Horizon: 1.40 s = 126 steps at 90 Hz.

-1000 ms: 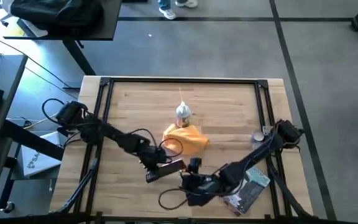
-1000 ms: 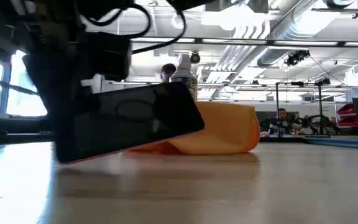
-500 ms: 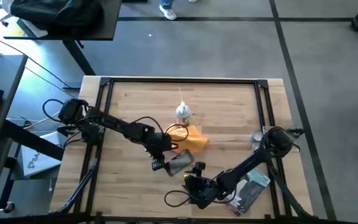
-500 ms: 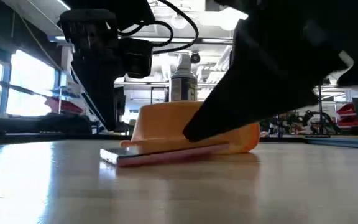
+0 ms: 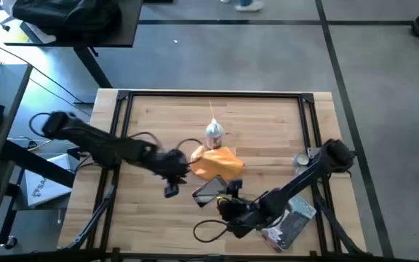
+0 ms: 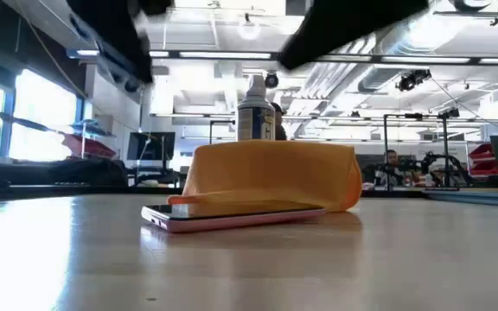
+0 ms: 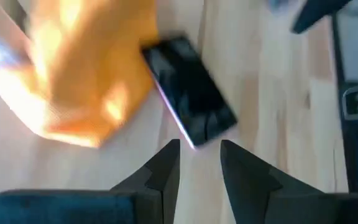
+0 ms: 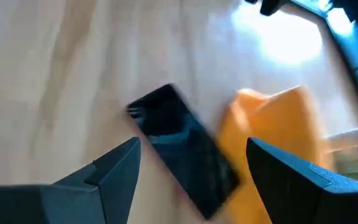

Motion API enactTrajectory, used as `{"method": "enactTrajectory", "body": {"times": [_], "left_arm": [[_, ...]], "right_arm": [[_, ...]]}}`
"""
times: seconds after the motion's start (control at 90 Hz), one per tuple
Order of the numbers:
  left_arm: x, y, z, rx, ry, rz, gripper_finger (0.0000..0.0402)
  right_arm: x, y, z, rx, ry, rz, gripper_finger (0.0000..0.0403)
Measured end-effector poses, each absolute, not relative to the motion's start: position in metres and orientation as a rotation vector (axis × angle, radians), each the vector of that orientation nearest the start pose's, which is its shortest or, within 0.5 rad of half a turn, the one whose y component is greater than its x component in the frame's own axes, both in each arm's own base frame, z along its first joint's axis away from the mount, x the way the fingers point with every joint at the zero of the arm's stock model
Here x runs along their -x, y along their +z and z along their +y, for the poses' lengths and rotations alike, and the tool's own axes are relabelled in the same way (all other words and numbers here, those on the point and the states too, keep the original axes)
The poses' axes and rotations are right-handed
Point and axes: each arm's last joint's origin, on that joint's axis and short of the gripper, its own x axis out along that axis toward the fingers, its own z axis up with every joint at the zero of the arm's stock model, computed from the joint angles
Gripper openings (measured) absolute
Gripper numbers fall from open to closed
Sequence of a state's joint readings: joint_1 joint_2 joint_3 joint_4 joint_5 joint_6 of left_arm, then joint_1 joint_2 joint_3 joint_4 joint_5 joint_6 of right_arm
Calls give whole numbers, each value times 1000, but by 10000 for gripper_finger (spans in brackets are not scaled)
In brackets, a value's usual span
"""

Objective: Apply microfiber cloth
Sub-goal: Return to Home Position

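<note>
One microfiber cloth (image 5: 215, 161), one phone (image 5: 209, 190), one spray bottle (image 5: 214, 133), one printed packet (image 5: 291, 222).

The high camera looks down at a slant from well above, taking in the whole desk (image 5: 268, 124). The low camera sits at desk-top height, facing level into the room, close to the phone (image 6: 232, 214) and microfiber cloth (image 6: 271, 173). Each wrist camera looks down at close range, past the left tool (image 7: 196, 155) or right tool (image 8: 191, 168). All four share phone and cloth.
</note>
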<state>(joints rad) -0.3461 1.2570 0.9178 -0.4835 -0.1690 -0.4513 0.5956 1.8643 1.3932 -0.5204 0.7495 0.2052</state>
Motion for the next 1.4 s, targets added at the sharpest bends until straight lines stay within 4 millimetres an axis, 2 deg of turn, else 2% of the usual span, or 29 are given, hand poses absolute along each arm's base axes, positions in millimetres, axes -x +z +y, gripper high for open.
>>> {"method": "enactTrajectory", "body": {"times": [0.111, 0.311, 0.544, 0.678, 0.789, 0.922, 1.022, 1.178, 1.267, 1.4], "left_arm": [[-212, 272, -89, 169, 58, 694, 92], [-169, 269, -87, 144, 91, 585, 92], [-139, 265, -78, 152, 105, 484, 92], [-129, 262, -71, 145, 121, 447, 92], [-125, 260, -67, 126, 139, 422, 92], [-123, 258, -64, 81, 174, 382, 92], [-126, 263, -61, 30, 166, 338, 90], [-131, 275, -54, -25, 52, 268, 80], [-134, 280, -47, -71, 9, 231, 71], [-139, 279, -33, -115, 34, 233, 58]], "right_arm": [[-324, 246, 181, 483, -283, 782, 261], [-304, 284, 132, 514, -432, 839, 261], [-278, 334, 78, 450, -520, 792, 261], [-244, 343, 52, 386, -547, 712, 261], [-203, 332, 33, 258, -565, 600, 261], [-158, 301, 21, 89, -550, 406, 261], [-134, 278, 15, 18, -496, 278, 261], [-111, 246, 9, -84, -451, 63, 261], [-104, 226, 7, -122, -413, 13, 261], [-98, 191, 4, -180, -397, -4, 261]]}}
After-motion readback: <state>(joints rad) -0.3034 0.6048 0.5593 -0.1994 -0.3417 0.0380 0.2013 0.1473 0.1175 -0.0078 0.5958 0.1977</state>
